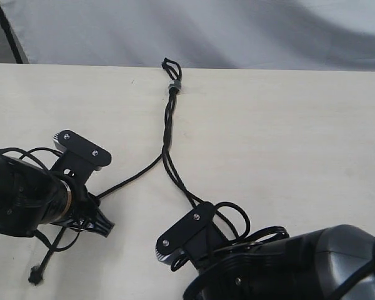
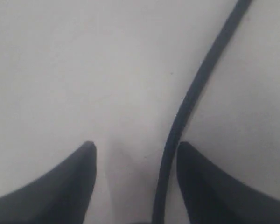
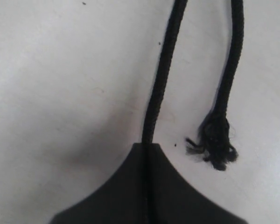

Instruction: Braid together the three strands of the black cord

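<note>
The right fingers are pressing shut on one strand of the black cord, which is running straight out from their tips. A second strand is lying loose just beside it, its frayed knot resting on the pale surface. The left fingers are standing apart, with the third strand passing between them, closer to one finger. The cord's small loop and grey band are lying at the surface's top edge in the exterior view. Below the band the strands are twisting together before parting toward the two arms.
</note>
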Tool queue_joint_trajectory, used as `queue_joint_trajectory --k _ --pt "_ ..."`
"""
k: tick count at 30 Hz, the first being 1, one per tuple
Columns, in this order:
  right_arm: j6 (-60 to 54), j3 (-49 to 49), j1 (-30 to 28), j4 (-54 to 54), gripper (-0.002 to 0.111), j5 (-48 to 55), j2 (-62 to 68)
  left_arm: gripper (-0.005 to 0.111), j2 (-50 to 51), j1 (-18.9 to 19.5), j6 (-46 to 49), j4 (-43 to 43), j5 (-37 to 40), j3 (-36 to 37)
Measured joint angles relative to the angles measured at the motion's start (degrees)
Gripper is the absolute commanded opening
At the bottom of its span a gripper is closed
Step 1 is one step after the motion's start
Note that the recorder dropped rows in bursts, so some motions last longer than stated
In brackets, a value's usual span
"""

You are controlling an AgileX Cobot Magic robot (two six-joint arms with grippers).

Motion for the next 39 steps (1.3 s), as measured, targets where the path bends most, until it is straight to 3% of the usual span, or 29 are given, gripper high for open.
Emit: queue_joint_trajectory --k 3,8,12,20,23,33,39 --pt "0.0 0.0 0.0 0.0 0.002 0.14 0.0 0.056 0.0 0.0 -0.44 0.1 -0.46 -0.09" --pt "0.1 0.0 0.0 0.0 0.047 0.19 0.0 0.056 0.0 0.0 -0.44 0.1 -0.69 -0.09" --pt "0.1 -0.13 0.0 0.0 0.062 -0.8 0.0 0.056 0.0 0.0 -0.44 0.1 -0.8 -0.09" --pt "0.94 -4.65 -0.14 -6.14 0.063 11.44 -6.0 0.056 0.0 0.0 -0.44 0.1 -0.9 -0.09" --pt "3.64 -5.07 -3.07 -9.78 0.063 12.96 -9.3 0.056 0.0 0.0 -0.44 0.1 -0.9 -0.09" --pt "-3.68 -1.64 -22.23 0.65 0.063 -11.95 -8.25 0.056 0.0 0.0 -0.44 0.1 -1.0 -0.09" --pt "-6.45 0.7 -24.53 2.38 0.063 -17.94 -4.37 0.056 0.0 0.0 -0.44 0.1 -1.0 -0.09"
